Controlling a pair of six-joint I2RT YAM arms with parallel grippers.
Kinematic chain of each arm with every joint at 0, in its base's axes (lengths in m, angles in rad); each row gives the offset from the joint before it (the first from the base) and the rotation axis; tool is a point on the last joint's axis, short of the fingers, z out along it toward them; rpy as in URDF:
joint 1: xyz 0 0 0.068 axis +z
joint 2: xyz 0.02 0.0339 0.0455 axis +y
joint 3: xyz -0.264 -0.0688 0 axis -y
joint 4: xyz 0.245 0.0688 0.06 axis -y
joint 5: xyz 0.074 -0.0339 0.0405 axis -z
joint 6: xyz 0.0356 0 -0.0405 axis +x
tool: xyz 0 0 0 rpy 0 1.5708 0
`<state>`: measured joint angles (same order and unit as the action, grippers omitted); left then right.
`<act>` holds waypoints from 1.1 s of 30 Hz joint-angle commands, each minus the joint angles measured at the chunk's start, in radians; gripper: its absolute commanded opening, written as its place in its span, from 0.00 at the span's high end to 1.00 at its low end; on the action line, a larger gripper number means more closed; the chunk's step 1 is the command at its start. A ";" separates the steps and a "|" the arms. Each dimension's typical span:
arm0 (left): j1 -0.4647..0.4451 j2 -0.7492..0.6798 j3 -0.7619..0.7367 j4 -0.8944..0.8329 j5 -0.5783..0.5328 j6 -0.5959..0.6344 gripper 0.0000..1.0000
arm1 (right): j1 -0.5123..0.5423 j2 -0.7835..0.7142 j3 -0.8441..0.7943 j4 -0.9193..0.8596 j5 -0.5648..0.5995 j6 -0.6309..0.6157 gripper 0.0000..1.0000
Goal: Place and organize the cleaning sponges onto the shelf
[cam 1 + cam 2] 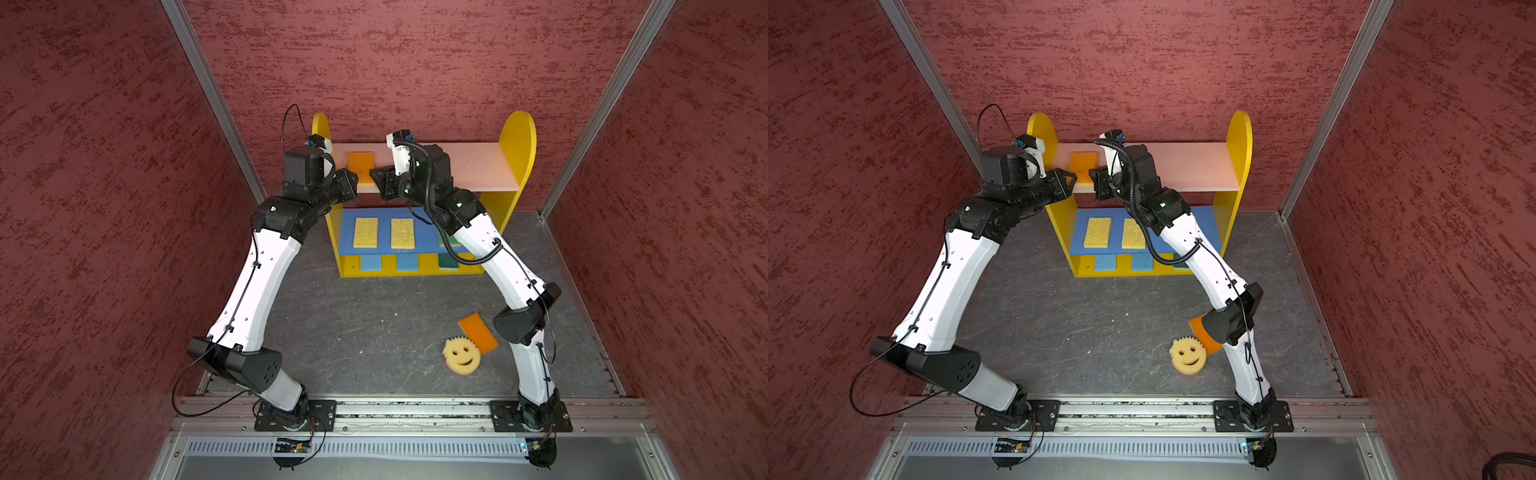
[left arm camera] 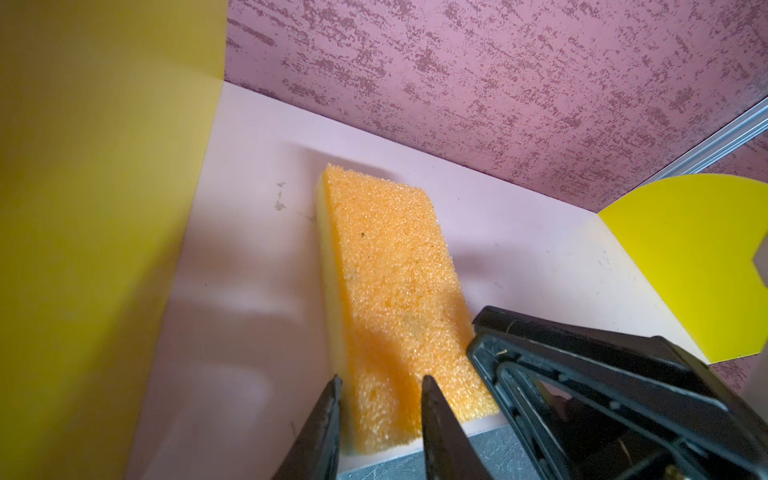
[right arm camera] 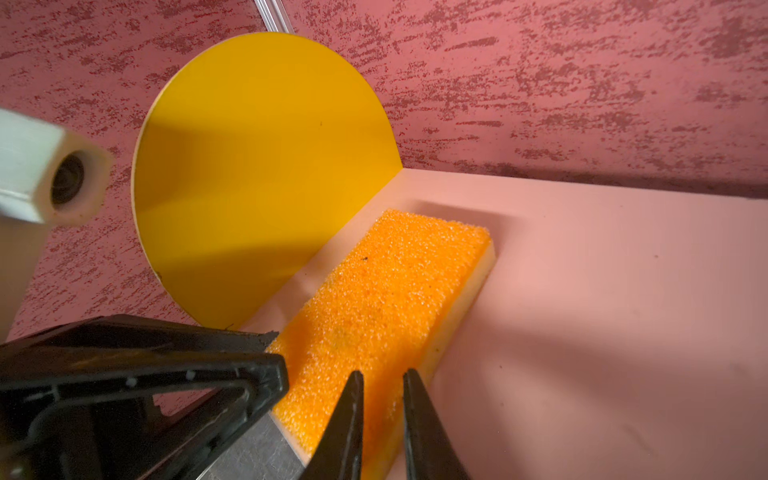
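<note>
Shelf [image 1: 517, 145]: three tiers against the back wall; pink top board [image 1: 469, 166], blue board [image 1: 419, 214] in the middle, yellow base [image 1: 426, 272].

Left gripper [image 2: 380, 386]: at the front edge of the top board; jaws parted a little, clamped on nothing; one finger at the sponge's side edge, the other over its top face; whether either touches the foam you cannot tell.

Right gripper [image 3: 382, 378]: facing it from the other side, over the same sponge end; jaws parted more narrowly, nothing between them.

Orange sponge [image 1: 360, 166]: flat on the top board, near the left side panel, lengthwise front to back, its near end between the two grippers.

Yellow sponges [image 1: 365, 232] [image 1: 402, 232]: side by side on the blue board.

Blue sponges [image 1: 370, 262] [image 1: 407, 262]: on the base, with a green sponge [image 1: 448, 261] beside them; a second green patch above is mostly hidden by the right arm.

Second orange sponge [image 1: 478, 332]: on the floor [image 1: 374, 332], well apart from the shelf.

Smiley sponge [image 1: 461, 353]: on the floor, touching that sponge and seemingly lapped over its corner.

Step in hand, by judgement: squaring up the orange sponge on the top board; two sponges not yet shelved.

Next move calls for: drawing both grippers clear without dragging the foam; then reaching for the floor pair, probably lifting the smiley sponge first; the bare stretch of top board suits both.
</note>
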<state>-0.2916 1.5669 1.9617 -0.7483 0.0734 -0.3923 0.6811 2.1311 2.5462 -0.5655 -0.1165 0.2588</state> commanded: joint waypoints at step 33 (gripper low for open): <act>-0.003 0.020 0.043 -0.008 0.025 -0.010 0.55 | -0.009 -0.003 0.020 -0.001 0.083 -0.013 0.71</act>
<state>-0.2913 1.5860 1.9770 -0.7467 0.0799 -0.4019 0.6792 2.1311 2.5462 -0.5613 -0.0555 0.2470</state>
